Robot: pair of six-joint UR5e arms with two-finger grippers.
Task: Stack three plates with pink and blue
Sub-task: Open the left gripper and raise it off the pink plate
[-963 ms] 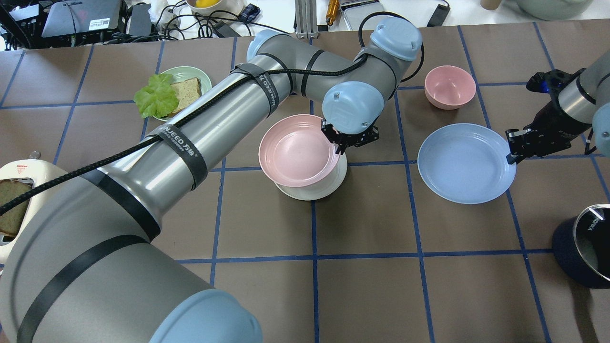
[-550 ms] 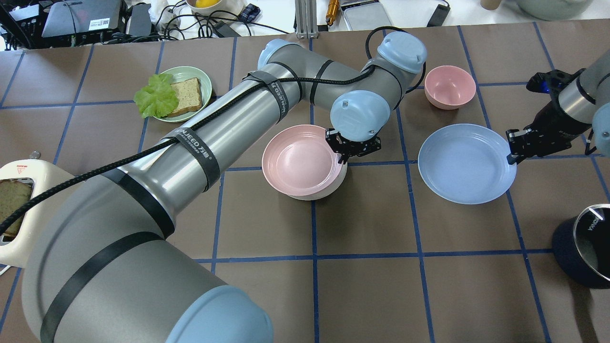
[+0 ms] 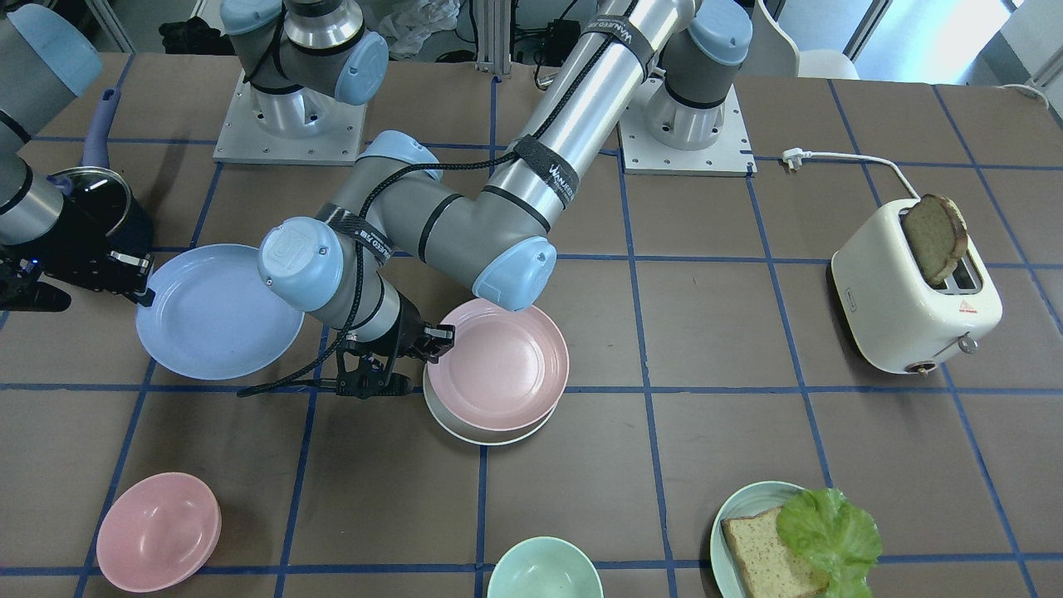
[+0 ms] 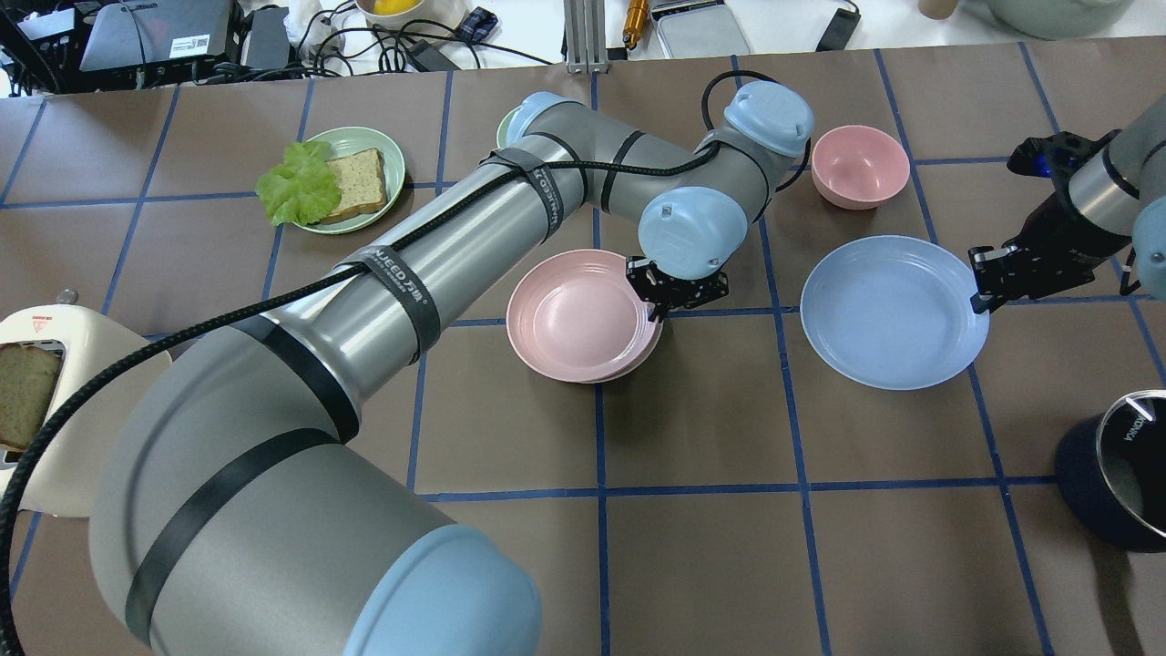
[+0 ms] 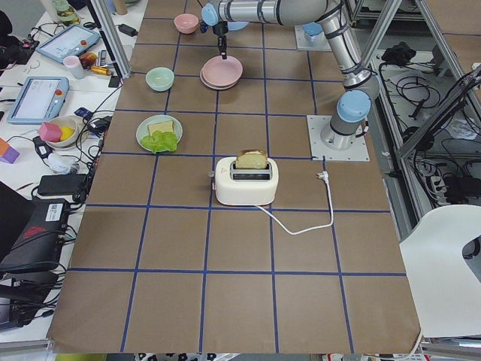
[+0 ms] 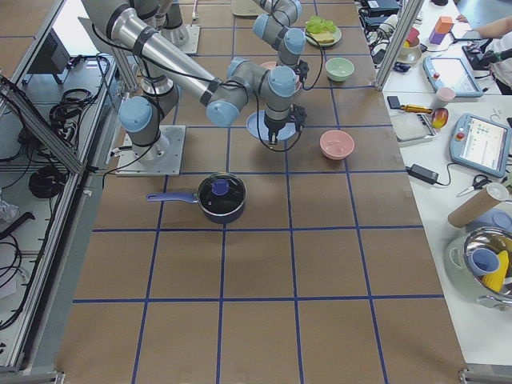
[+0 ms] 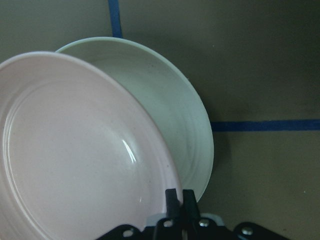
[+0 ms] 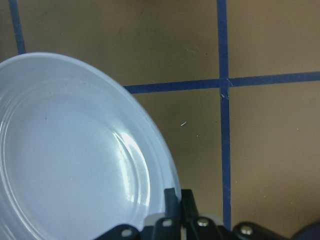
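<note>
The pale pink plate (image 4: 583,314) is held just above the cream-white plate (image 3: 465,432), nearly covering it. The white rim shows beside the pink one in the left wrist view (image 7: 170,110). My left gripper (image 4: 658,305) is shut on the pink plate's right rim (image 7: 75,150). The light blue plate (image 4: 893,312) is held above the table to the right. My right gripper (image 4: 979,292) is shut on its right rim, as the right wrist view (image 8: 65,160) shows.
A pink bowl (image 4: 859,166) stands behind the blue plate. A mint bowl (image 3: 544,569) and a teal plate with bread and lettuce (image 4: 332,178) stand at the far side. A toaster (image 3: 913,291) is at the left, a dark pan (image 4: 1120,469) at the near right.
My left gripper has lowered the pink plate and shifted it slightly right, so it now hangs over the white plate and hides most of it. The right arm and blue plate have not moved.
</note>
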